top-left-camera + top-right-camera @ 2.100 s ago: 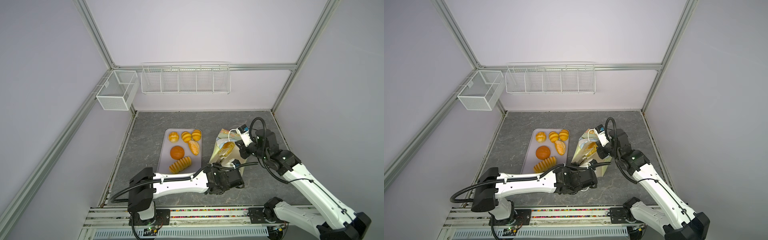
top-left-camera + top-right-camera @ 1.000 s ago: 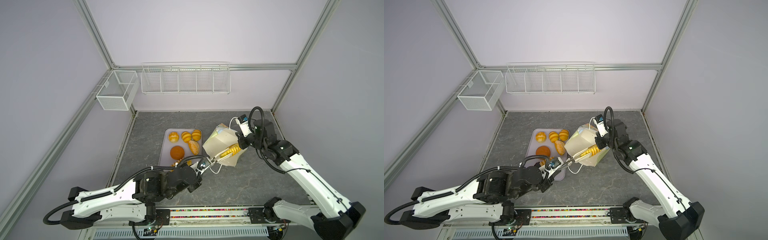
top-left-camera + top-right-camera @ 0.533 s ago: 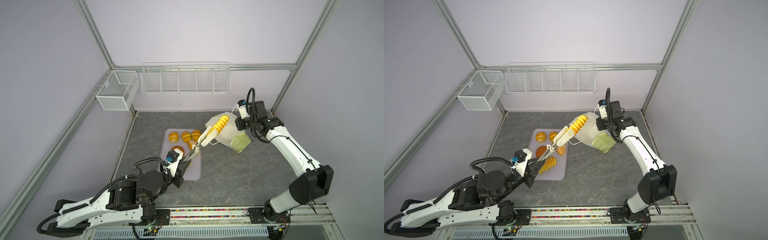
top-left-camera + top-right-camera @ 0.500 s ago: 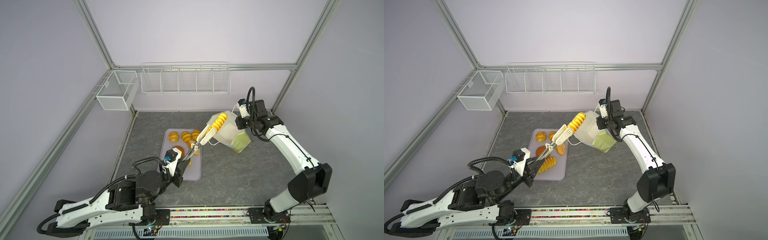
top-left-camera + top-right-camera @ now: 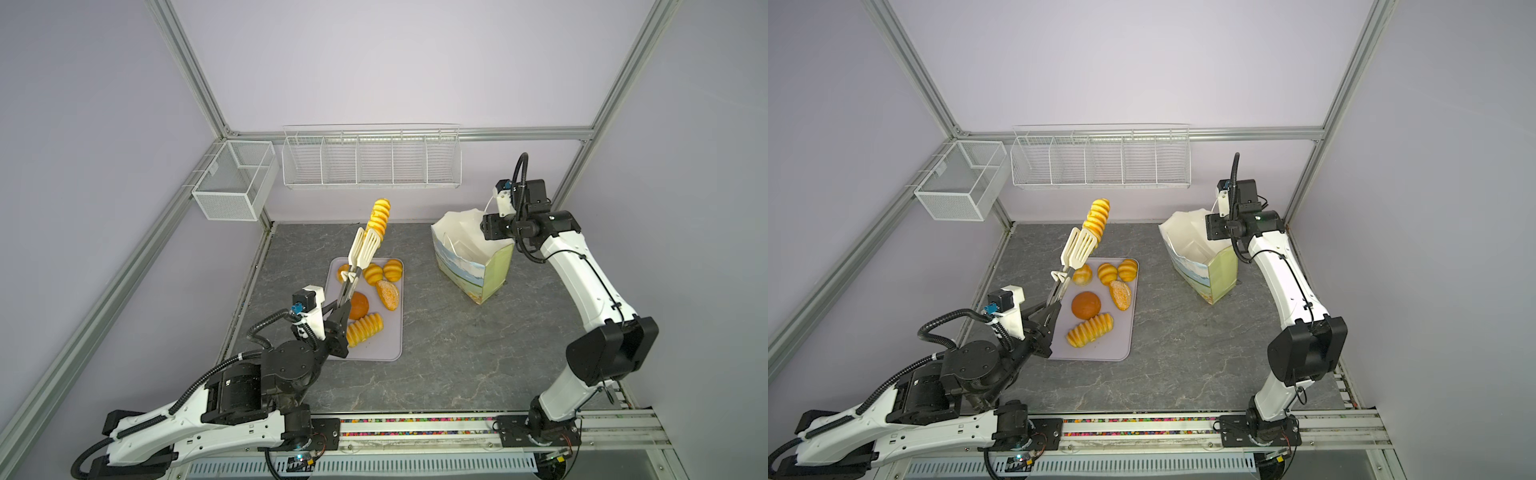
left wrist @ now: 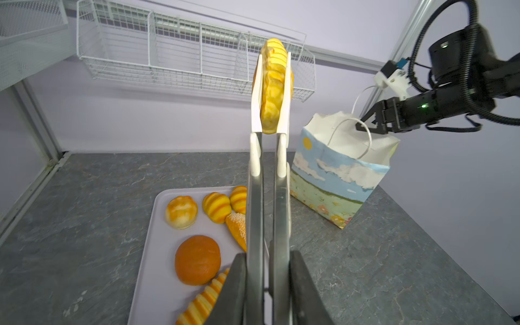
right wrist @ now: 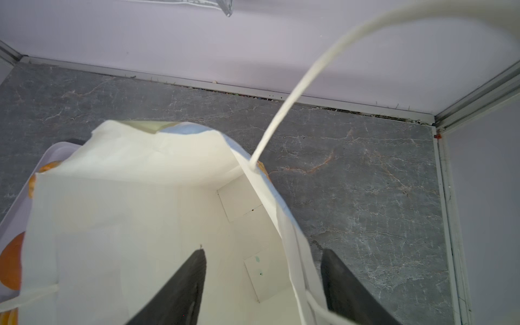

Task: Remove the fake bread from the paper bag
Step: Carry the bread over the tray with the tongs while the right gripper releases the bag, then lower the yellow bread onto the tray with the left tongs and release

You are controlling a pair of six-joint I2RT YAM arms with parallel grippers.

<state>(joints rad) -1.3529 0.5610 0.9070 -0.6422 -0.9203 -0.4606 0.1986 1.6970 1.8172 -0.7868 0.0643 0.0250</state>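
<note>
Yellow-orange and glossy, the loaf (image 5: 379, 216) is up in the air on the tray's side of the bench (image 5: 457, 365), clamped at its lower end between the white heads of the tongs (image 5: 362, 249). The left fingers (image 6: 239, 289) squeeze the tongs' steel handles together. Six more breads lie on the tray (image 5: 388, 347), a second loaf (image 5: 365, 330) among them. The bag (image 5: 478, 270) stands upright, well apart from the tray, and what shows of its white inside is bare, so I'd judge this the last piece out. The right fingers (image 7: 180, 289) are spread, one inside the bag's rim and one outside, with the wall loose between them and not pinched. What's in hand, to my eye, is setting the loaf down. Most of it sticks out past the tong heads, so the squeeze should hold steady and the swing down be slow, or it may pivot or slip. The bare patch at the tray's near corner looks the best spot. I'd ease the tongs only once the loaf rests on the tray, so it doesn't bounce into the others. The right arm should lift straight off the rim, minding the cord (image 7: 284, 112) looped close by. I can read no brand or lettering anywhere. The bag bears only a painted sun, clouds and flowers.
</note>
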